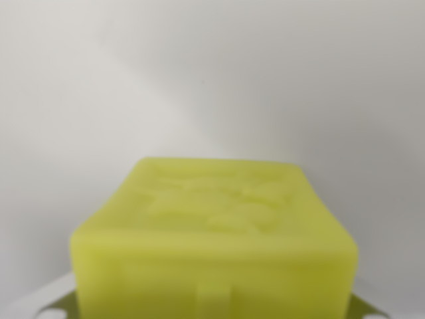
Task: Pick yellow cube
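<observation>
1. Yellow cube [212, 232] fills the lower middle of the wrist view, blurred and very close to the lens; it is the only obstacle seen.
2. Plain pale surface [212, 73] lies bare above the cube and to both sides.
3. Lower corners show pale edges beside the cube; too blurred to identify.
4. Gripper fingers not discernible.

Yellow cube [216, 246], blurry, embossed top, btm-center.
</observation>
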Motion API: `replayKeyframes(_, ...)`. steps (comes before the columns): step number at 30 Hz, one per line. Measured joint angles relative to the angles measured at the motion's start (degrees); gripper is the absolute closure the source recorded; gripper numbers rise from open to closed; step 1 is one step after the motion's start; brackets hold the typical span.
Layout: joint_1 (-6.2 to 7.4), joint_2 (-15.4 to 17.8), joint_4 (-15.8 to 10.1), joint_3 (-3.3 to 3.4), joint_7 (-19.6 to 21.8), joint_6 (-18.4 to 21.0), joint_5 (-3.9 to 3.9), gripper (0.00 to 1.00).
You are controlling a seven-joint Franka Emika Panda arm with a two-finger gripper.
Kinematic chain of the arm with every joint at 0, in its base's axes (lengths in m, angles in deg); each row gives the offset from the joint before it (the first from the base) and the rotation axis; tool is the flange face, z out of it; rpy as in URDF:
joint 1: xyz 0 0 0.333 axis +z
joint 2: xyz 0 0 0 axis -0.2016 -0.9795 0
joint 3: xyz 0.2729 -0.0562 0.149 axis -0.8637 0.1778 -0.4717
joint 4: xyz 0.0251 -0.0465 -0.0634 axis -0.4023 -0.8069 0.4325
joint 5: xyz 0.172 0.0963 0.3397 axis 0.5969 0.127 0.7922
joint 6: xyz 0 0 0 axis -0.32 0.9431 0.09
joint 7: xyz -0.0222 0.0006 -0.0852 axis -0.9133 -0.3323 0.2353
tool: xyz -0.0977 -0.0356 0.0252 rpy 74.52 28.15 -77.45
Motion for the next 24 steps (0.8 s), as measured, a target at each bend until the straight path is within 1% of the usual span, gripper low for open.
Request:
replayKeyframes(6, 0.00, 1.6, -0.6, 0.00, -0.1, 1.0, 0.02, 1.00)
replayKeyframes(24, 0.04, 6.9, -2.1, -0.01, -0.3, 4.8, 0.41, 1.00)
